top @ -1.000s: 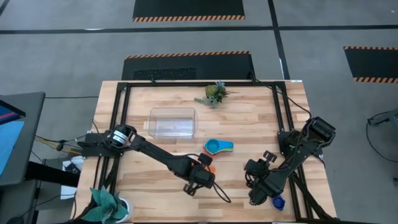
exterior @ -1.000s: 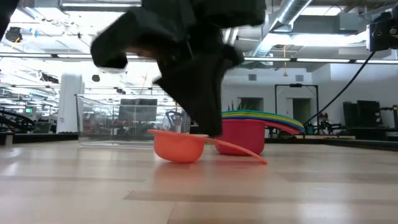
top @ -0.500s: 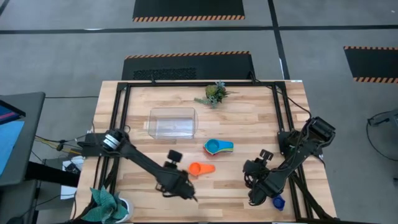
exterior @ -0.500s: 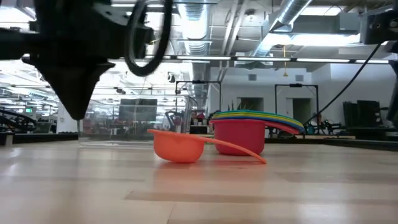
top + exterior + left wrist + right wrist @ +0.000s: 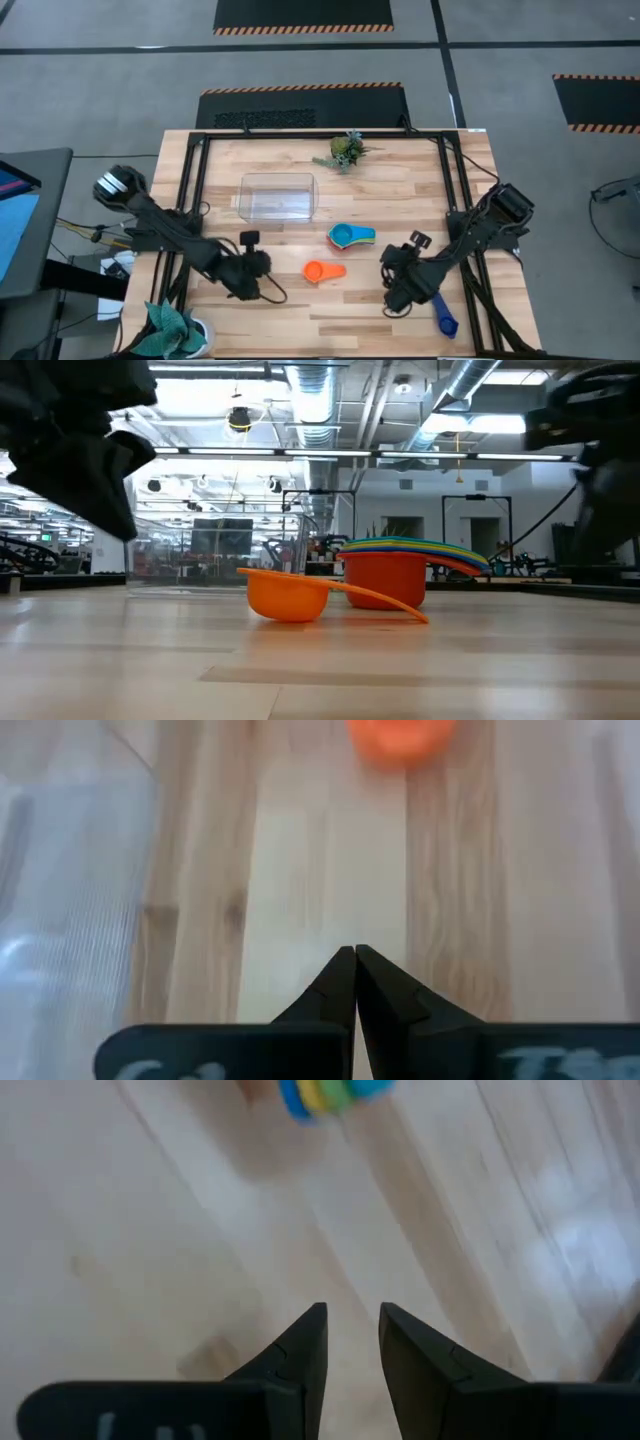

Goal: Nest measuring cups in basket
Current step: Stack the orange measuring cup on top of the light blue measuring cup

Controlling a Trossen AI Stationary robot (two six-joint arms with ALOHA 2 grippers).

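- High view first: nearest my end of the table, a dark blue measuring cup (image 5: 445,320) lies alone by the front right corner, just beside the right arm.
- My right gripper (image 5: 392,297) hangs over bare wood a little inboard of that blue cup, touching nothing. On its wrist view the fingers (image 5: 300,1342) stand slightly apart with only table showing in the gap.
- My left gripper (image 5: 262,264) sits on the left half of the table, empty. Its wrist view shows the two fingertips (image 5: 343,982) pressed together, holding nothing.
- Just to the right of it, an orange cup (image 5: 316,271) lies by itself, apart from the fingertips, and directly ahead of them in the wrist view (image 5: 402,737). On the low view it lies open side up with the handle sloping to the wood.
- Farther back, the nested stack of cups (image 5: 350,236) sits near the table's middle, beyond the orange cup and up-left of my right gripper.
- Behind the stack and to the left, the clear basket (image 5: 278,197) sits with no cup in it, well apart from both grippers.
- At the far edge lies a small plant sprig (image 5: 346,150).
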